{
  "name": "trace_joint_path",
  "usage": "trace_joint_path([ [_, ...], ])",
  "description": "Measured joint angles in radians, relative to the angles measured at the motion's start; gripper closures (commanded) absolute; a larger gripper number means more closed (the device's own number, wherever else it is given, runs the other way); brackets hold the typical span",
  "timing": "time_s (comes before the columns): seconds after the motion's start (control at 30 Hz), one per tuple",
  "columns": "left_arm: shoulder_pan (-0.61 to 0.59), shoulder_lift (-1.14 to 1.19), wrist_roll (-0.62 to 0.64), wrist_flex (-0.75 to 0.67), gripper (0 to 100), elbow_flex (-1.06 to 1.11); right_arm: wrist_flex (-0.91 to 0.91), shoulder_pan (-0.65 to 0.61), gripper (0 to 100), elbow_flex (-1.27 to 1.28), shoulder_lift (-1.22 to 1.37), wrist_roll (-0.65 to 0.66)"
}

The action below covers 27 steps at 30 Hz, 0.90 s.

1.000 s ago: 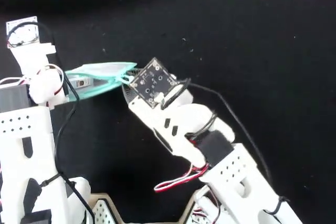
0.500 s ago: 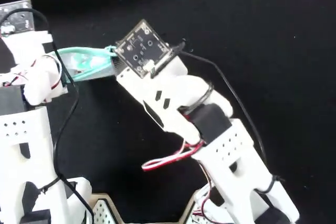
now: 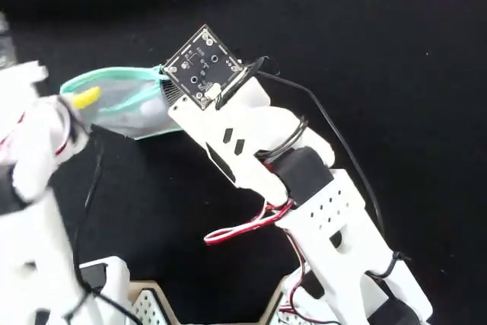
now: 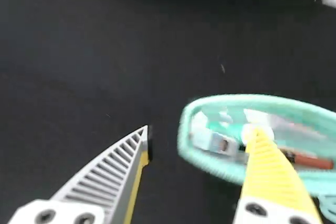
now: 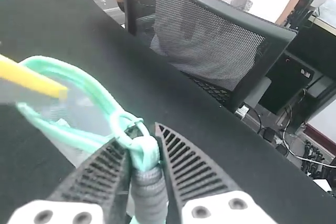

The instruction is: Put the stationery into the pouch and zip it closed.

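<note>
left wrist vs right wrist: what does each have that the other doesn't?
Left wrist, not right: left gripper open, a pen and a white item inside the pouch.
Right wrist, not left: right gripper shut on the tab at the pouch's end, and a mesh chair past the table.
Both: the mint pouch with its mouth open, the black table, and the left gripper's yellow finger at the pouch.

Black table point(image 3: 411, 66) spans the work area; a black mesh chair point(image 5: 210, 51) stands just past its far edge, with loose cables point(image 5: 307, 153) low beside the chair.
</note>
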Motion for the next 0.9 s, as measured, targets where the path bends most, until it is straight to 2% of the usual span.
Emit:
trace_joint_path([
  [0.13,-0.014,-0.190,0.002,0.000,70,0.035,0.000,-0.002,98.6,-0.031,0.012,0.000],
  [0.23,0.064,-0.307,0.000,-0.026,70,0.127,0.000,-0.002,98.6,-0.048,0.012,0.000],
  [0.4,0.198,-0.359,-0.046,-0.222,70,0.404,0.000,-0.002,98.6,-0.057,0.012,0.000],
  [0.63,0.216,-0.351,-0.061,-0.628,70,0.813,0.029,-0.063,98.6,-0.057,0.012,0.000],
  [0.73,0.216,-0.354,-0.061,-0.697,70,0.867,0.068,-0.129,98.6,-0.061,0.011,0.048],
  [0.9,0.216,-0.359,-0.063,-0.717,70,0.868,0.106,-0.193,98.6,-0.068,0.011,0.133],
])
